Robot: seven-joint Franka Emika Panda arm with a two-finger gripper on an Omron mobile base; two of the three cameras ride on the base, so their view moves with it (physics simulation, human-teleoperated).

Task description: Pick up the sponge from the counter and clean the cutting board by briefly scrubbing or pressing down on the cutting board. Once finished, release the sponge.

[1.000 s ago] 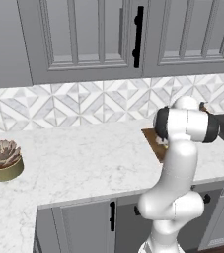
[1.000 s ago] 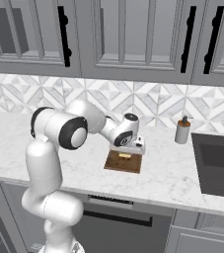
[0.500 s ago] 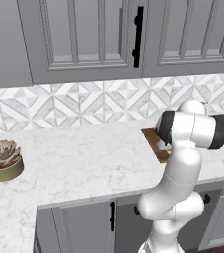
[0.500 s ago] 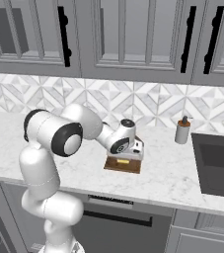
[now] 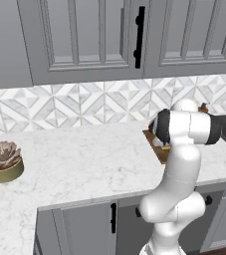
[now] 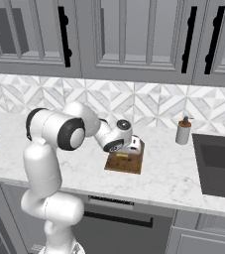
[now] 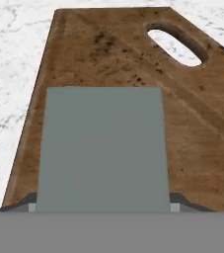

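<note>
The dark brown cutting board (image 7: 108, 54) lies flat on the white marble counter (image 6: 168, 178), its handle hole toward the upper right of the hand view. My gripper (image 7: 106, 204) is shut on the sponge (image 7: 102, 148), whose grey-green face sits just over the board's near half. From the right base view the gripper (image 6: 131, 148) is low over the cutting board (image 6: 126, 163), and a strip of the sponge's yellow foam (image 6: 122, 155) shows under it. In the left base view my arm hides most of the cutting board (image 5: 161, 153).
A soap dispenser (image 6: 183, 131) stands at the back, right of the board, beside a dark sink (image 6: 218, 163). A potted succulent (image 5: 4, 160) sits far to the left on the counter (image 5: 84, 159). Grey wall cabinets hang above the tiled backsplash.
My hand has sunk a little toward the cutting board with the sponge still in its grip, and the elbow has swung outward. The board has not moved.
</note>
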